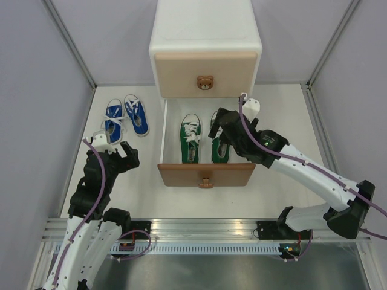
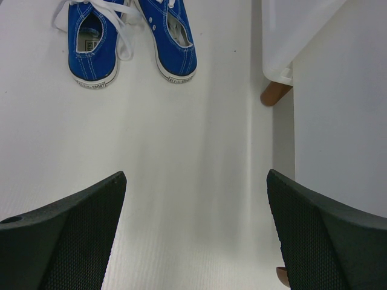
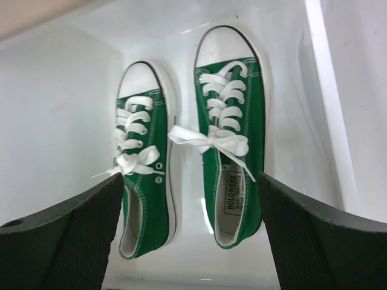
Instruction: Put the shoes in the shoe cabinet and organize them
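Note:
The shoe cabinet [image 1: 205,30] stands at the back with its lower drawer [image 1: 205,174] pulled out. Two green shoes lie side by side inside it, the left one [image 1: 191,139] in full view and the right one [image 1: 218,151] partly under my right gripper [image 1: 221,130]. In the right wrist view that gripper [image 3: 190,181] hangs open above both green shoes [image 3: 144,181] [image 3: 233,139] and holds nothing. Two blue shoes [image 1: 113,118] [image 1: 136,113] rest on the table left of the cabinet. My left gripper [image 1: 118,151] is open and empty just in front of the blue pair [image 2: 94,45] [image 2: 174,39].
The upper drawer [image 1: 205,67] is closed, with a bear-face knob [image 1: 205,83]. A brown cabinet foot [image 2: 275,93] and the drawer's white side wall [image 2: 338,133] stand right of my left gripper. Grey walls close in the table on both sides.

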{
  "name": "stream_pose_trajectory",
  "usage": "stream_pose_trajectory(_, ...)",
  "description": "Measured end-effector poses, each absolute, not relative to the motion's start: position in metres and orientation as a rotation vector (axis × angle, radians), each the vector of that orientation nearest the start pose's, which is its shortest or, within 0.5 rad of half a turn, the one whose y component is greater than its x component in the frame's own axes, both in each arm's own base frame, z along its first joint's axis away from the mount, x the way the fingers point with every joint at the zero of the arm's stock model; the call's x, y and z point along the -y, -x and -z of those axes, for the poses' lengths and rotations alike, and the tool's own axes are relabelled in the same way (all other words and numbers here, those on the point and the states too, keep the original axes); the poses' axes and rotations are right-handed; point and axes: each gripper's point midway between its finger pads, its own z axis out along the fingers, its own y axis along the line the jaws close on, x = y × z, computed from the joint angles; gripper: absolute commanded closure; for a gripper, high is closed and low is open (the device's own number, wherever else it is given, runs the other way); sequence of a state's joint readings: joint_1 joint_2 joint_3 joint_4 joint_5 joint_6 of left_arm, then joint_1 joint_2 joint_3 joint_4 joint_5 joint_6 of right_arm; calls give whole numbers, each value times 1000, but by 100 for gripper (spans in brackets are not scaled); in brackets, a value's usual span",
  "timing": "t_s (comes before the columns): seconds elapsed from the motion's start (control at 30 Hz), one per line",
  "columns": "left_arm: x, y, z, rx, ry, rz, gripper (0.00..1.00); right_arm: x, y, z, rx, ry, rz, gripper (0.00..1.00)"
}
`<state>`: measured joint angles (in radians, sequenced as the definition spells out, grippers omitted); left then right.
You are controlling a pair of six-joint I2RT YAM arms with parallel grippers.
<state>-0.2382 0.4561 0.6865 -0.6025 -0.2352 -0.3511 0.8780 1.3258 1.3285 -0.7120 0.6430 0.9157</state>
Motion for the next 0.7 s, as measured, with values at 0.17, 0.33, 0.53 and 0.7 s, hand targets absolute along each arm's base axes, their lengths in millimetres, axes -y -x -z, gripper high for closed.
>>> stream_pose_trajectory(0.17,27,-224,-218,-1916,264,166,0,-239,-287,-285,-2065,-245,-429,4)
stream_pose_trajectory(0.33,27,-223,-221,-1903,264,171,0,-239,-276,-312,-2003,-132,-524,2)
stream_pose_trajectory(0.53,27,-219,-229,-1864,262,189,0,-215,-254,-339,-1910,-31,-556,2)
stream_pose_trajectory(0.7,30,-215,-237,-1826,247,224,0,-195,-240,-338,-1883,23,-529,2)
